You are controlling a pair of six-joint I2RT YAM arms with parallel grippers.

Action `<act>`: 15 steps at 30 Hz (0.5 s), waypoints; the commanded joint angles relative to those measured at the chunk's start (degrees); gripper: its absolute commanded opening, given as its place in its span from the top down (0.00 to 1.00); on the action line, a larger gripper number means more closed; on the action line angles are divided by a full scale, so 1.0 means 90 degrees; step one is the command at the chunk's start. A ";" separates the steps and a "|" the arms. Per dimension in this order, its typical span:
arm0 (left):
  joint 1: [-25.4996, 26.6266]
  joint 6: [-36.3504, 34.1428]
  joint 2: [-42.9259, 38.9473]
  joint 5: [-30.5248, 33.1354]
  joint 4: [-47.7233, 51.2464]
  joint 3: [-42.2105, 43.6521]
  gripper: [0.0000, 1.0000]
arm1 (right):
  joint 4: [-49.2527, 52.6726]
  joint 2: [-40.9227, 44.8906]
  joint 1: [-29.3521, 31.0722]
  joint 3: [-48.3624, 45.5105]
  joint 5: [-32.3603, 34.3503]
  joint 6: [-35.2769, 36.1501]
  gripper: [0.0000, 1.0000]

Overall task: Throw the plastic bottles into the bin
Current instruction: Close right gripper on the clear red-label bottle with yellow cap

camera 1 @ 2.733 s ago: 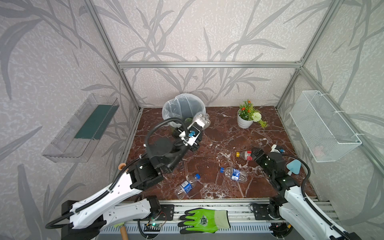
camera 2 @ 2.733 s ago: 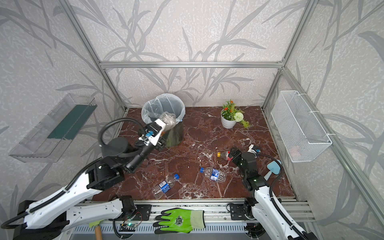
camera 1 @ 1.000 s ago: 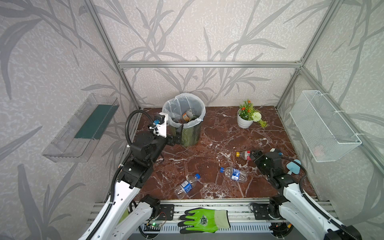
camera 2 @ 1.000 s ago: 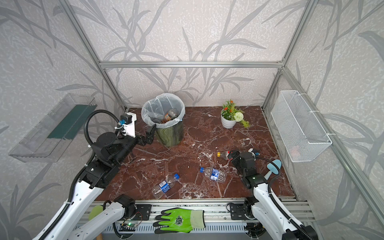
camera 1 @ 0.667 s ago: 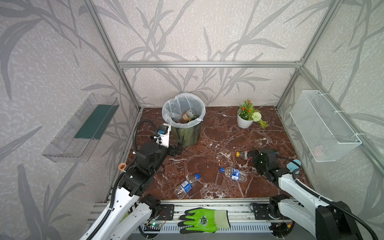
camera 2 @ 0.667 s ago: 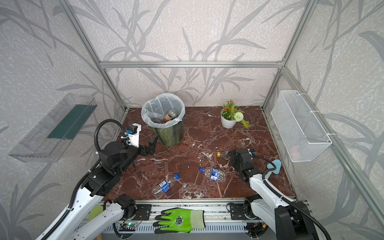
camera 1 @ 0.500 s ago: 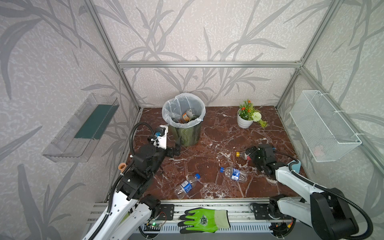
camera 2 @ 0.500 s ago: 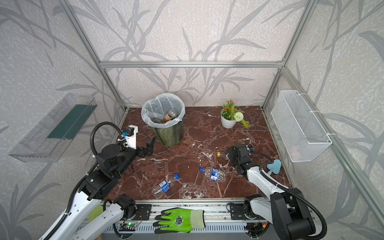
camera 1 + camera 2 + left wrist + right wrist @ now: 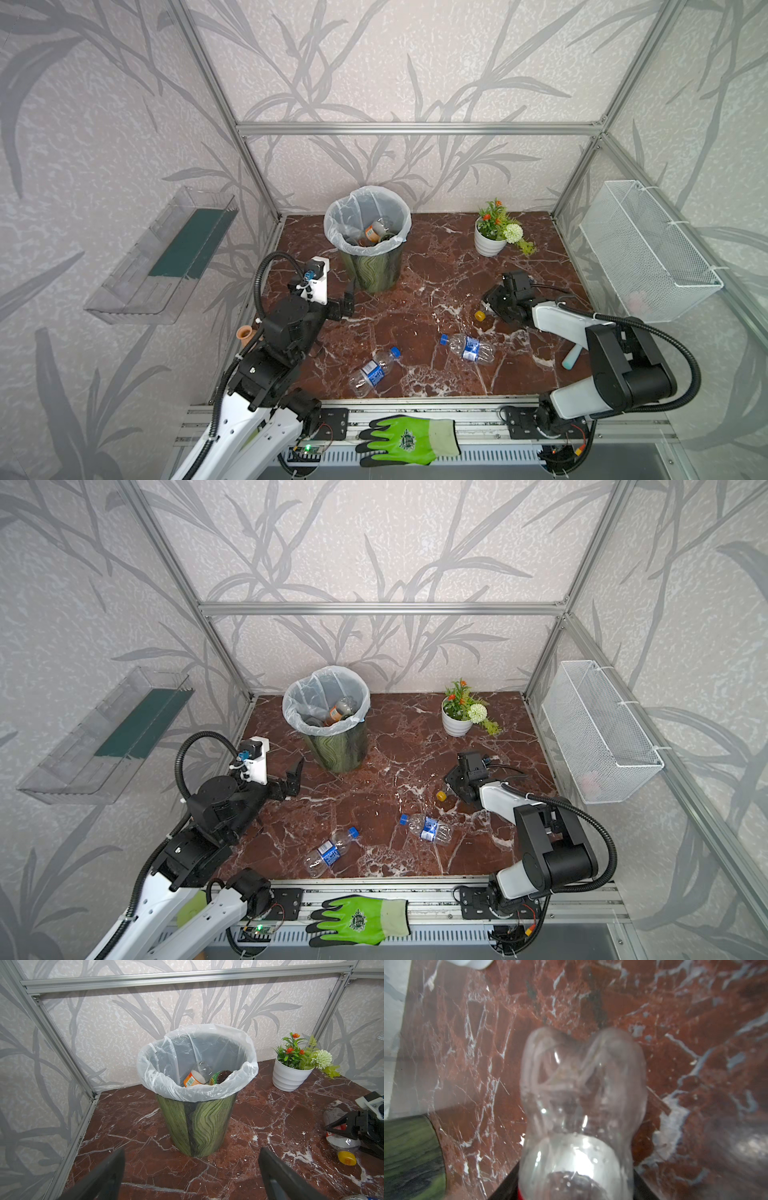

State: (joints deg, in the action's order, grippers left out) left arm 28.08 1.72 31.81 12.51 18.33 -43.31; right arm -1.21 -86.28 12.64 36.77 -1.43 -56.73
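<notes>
The bin (image 9: 374, 270) (image 9: 336, 752) (image 9: 199, 1122), dark green with a white bag liner, stands at the back left and holds several plastic bottles, one orange-labelled (image 9: 373, 232) (image 9: 194, 1081). Two clear blue-labelled bottles (image 9: 376, 371) (image 9: 469, 347) lie on the floor near the front. My right gripper (image 9: 492, 301) (image 9: 453, 783) (image 9: 576, 1180) is shut on a clear red-labelled bottle (image 9: 581, 1095) (image 9: 342, 1144) lying on the floor, its yellow cap (image 9: 480, 316) sticking out. My left gripper (image 9: 350, 296) (image 9: 192, 1151) is open and empty, just in front of the bin.
A white flower pot (image 9: 490, 245) stands at the back right. A wire basket (image 9: 648, 249) hangs on the right wall, a clear shelf (image 9: 162, 257) on the left. A green glove (image 9: 409, 434) lies on the front rail. A teal-handled tool (image 9: 571, 359) lies beside the right arm.
My right gripper has slid forward round the yellow-capped bottle and closed on it. My left arm has drawn back and down from the bin, still open.
</notes>
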 commanded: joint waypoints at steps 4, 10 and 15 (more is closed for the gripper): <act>0.0024 0.0187 -0.0058 0.0179 0.0131 0.0184 0.01 | -0.0197 0.0101 0.0077 0.0063 -0.0097 0.0248 0.55; 0.0021 0.0613 -0.0025 0.0465 0.0127 0.0358 0.01 | -0.0676 0.0823 0.0306 -0.0022 -0.0092 0.0428 0.55; 0.0021 0.1110 -0.0043 0.0835 0.0115 0.0589 0.01 | -0.2059 0.1704 0.0478 -0.0472 -0.0114 0.0653 0.57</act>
State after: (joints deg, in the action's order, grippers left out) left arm 28.08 7.60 31.62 16.93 18.94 -39.46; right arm -10.33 -74.74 16.27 34.54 -2.09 -53.06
